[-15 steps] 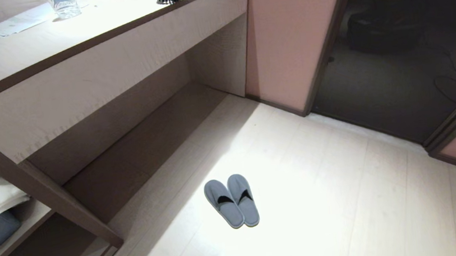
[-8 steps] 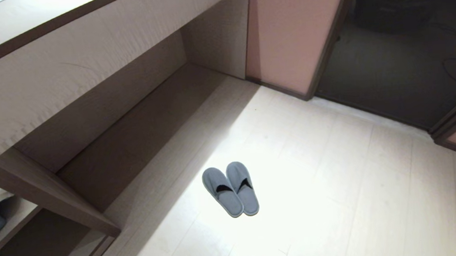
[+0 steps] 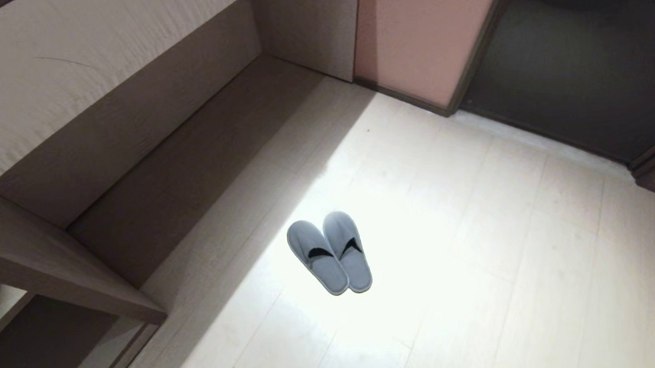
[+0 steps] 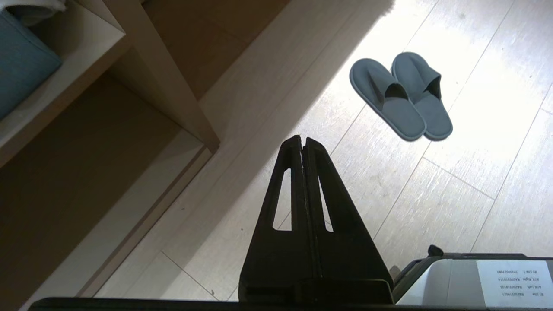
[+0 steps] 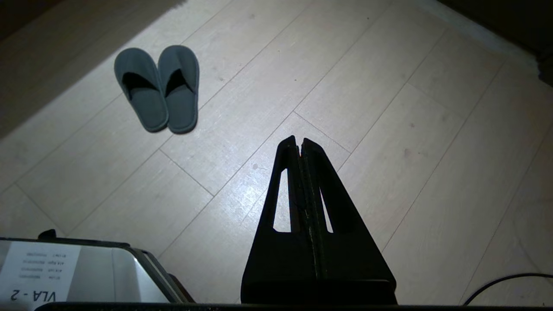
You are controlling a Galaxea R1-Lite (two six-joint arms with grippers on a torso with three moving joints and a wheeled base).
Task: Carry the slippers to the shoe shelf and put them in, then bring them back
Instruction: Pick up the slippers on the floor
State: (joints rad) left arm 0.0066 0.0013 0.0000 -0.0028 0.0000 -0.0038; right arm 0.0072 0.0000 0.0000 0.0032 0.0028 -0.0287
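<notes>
The slippers (image 3: 329,255), a light blue-grey pair, lie side by side on the pale wooden floor in a bright patch of light, toes pointing away from me. They also show in the left wrist view (image 4: 399,97) and the right wrist view (image 5: 157,88). My left gripper (image 4: 301,140) hangs shut and empty above the floor, well short of the pair. My right gripper (image 5: 299,141) is shut and empty too, off to the slippers' other side. Neither arm shows in the head view. The shoe shelf is out of view.
A pale desk-like counter front (image 3: 57,71) stands at the left over a dark recess, with a slanted wooden divider (image 3: 56,267) reaching the floor. A pink wall (image 3: 420,27) and a dark doorway (image 3: 588,48) lie beyond. My base (image 4: 475,276) is near the floor; a cable (image 5: 505,280) lies nearby.
The head view has tipped downward, so the whole scene has slid up and the counter top has left the picture. The slippers lie where they were.
</notes>
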